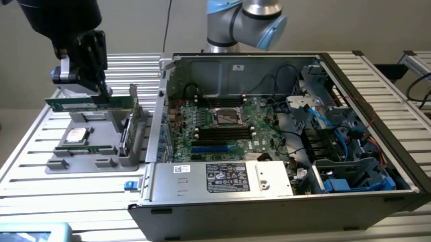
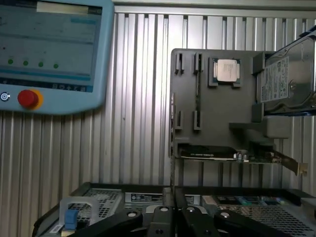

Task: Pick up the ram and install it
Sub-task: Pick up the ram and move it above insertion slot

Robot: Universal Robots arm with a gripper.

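The ram (image 1: 70, 104) is a narrow green stick held level in the air above the grey parts tray (image 1: 67, 164), at the exterior view's left. My gripper (image 1: 102, 96) is shut on it near its middle. In the wrist view the ram (image 2: 172, 148) appears edge-on as a thin line running out from between my closed gripper (image 2: 173, 200) fingers. The open computer case (image 1: 283, 201) sits to the exterior view's right of the tray. Its motherboard (image 1: 263, 118) lies flat inside, with black memory slots (image 1: 222, 132) beside the processor socket.
On the tray are a second green stick (image 1: 84, 150), a silver hard drive (image 1: 75, 136), a processor (image 2: 226, 70) and an upright expansion card (image 1: 131, 118). The case's raised side wall (image 1: 161, 116) stands between tray and motherboard. A teach pendant (image 2: 49, 49) lies on the slatted table.
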